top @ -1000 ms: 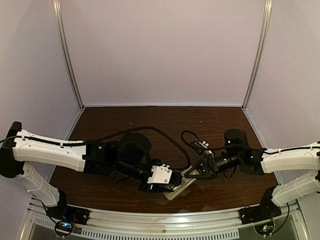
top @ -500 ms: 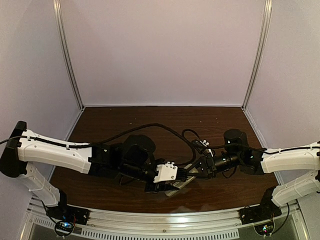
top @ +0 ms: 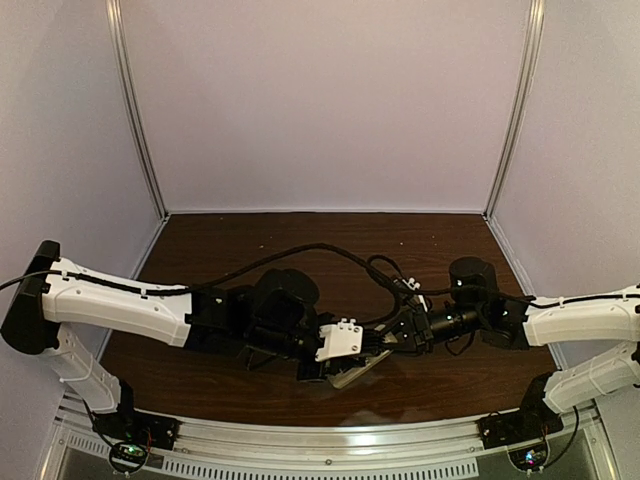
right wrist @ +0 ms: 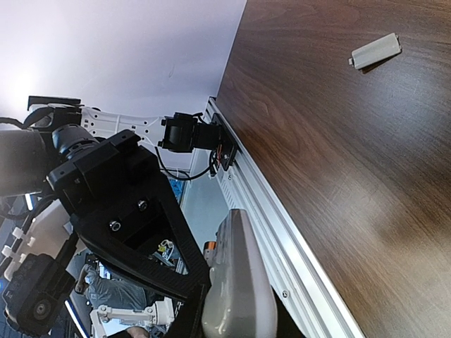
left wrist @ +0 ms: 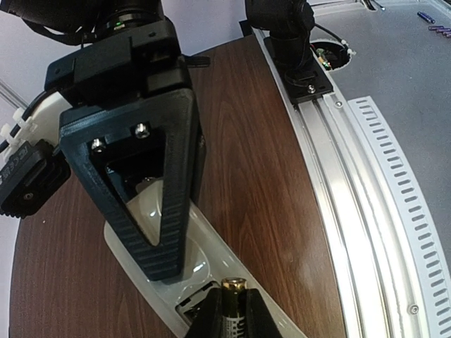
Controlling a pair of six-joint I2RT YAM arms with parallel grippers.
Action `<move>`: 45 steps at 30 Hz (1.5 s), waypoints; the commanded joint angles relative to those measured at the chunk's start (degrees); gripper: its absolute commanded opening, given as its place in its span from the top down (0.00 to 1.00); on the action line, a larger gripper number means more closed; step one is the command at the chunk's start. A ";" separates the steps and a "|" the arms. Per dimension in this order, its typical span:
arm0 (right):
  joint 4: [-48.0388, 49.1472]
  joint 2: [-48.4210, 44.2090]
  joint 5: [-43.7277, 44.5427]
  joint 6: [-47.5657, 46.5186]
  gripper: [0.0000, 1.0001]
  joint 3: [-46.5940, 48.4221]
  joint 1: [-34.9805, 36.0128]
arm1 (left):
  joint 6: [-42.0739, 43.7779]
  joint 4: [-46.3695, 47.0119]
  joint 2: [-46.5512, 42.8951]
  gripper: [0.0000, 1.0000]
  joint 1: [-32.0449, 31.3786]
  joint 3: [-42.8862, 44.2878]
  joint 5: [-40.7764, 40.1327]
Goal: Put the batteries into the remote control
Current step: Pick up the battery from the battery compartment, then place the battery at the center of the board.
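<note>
My left gripper [left wrist: 233, 299] is shut on a gold-tipped battery [left wrist: 234, 287] and holds its end right at the open battery compartment [left wrist: 184, 308] in the back of the white remote control [left wrist: 211, 243]. My right gripper [right wrist: 236, 320] is shut on the remote [right wrist: 239, 282], which shows edge-on and lifted off the table. In the top view the two grippers meet over the remote [top: 357, 372] near the table's front edge. The battery's tip [right wrist: 210, 246] peeks from behind the remote in the right wrist view. The second battery is out of view.
The grey battery cover [right wrist: 375, 51] lies loose on the brown table, away from the grippers. The aluminium front rail [left wrist: 366, 211] runs close beside the remote. The left arm's black cable [top: 330, 252] loops over the middle of the table.
My left gripper has moved right with the battery, up to the remote. The right gripper has tilted the remote up off the table.
</note>
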 commanded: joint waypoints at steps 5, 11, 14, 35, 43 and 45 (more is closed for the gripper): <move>0.39 -1.62 0.29 -2.47 1.00 0.16 -0.26 | 1.66 -0.31 -0.21 0.97 -0.18 1.47 0.63; -6.54 -3.04 1.87 -9.44 1.00 0.87 -0.95 | 3.21 0.29 -6.17 1.00 -0.16 0.41 1.28; -11.38 -5.85 2.92 -14.02 1.00 1.66 -1.17 | 3.92 0.74 -12.01 1.00 -0.19 -1.83 0.21; -25.19 -9.29 3.43 -21.46 1.00 4.49 -11.69 | 22.62 -27.24 -2.06 0.99 -0.72 -1.92 -3.62; -25.44 -11.98 -0.83 -22.85 1.00 3.37 -17.60 | 27.71 -34.63 8.96 0.98 1.14 6.54 -0.12; -24.46 -12.99 -1.34 -22.29 1.00 2.20 -18.33 | 28.65 -34.76 11.26 0.98 2.23 8.33 0.70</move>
